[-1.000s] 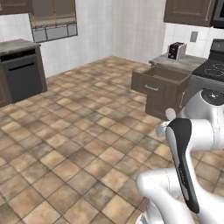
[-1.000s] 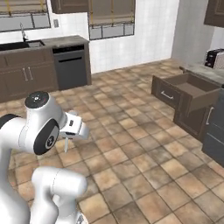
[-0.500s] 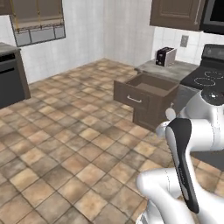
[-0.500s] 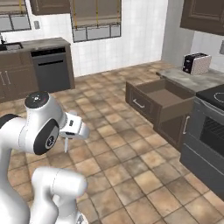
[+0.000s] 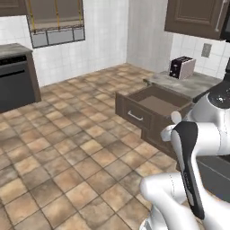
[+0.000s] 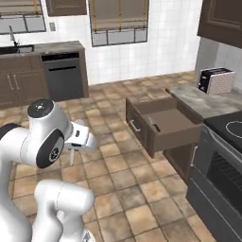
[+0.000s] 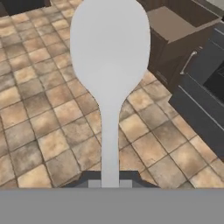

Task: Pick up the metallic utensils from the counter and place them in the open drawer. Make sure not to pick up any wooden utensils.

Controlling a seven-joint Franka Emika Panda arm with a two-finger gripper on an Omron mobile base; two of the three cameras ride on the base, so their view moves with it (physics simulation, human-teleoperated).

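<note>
One utensil is in hand: a pale grey, metal-looking spoon (image 7: 110, 57) with a broad oval bowl, its thin handle clamped between the tips of the pincer (image 7: 110, 183), which is fully closed on it. In the hand view the spoon juts out over the brown tiled floor (image 7: 39, 113), its bowl aimed towards the open drawer (image 7: 175, 22), and it is well clear of any surface. From the right base view the hand sits tucked close against the arm's shoulder, not reaching out. What has just changed is the outlook, not the things: over the last second the whole scene has slid across both base views, so the base has been driving and turning. The open drawer (image 6: 165, 124) has gone from small and off to the side to large and close to the middle of the picture. That drawer is dark brown with a slim silver bar handle on its front, pulled well out, and its inside (image 5: 155, 102) looks bare. Just behind it lies a grey counter (image 6: 208, 101) carrying a toaster (image 6: 215, 80), with a stove (image 6: 227, 127) beside it; farther off, a dishwasher (image 6: 63, 75) stands against the tiled wall. My reading is that pick-up is done for this piece and the carry is nearly over. What remains is closing the last gap, reaching over the drawer and letting go.
</note>
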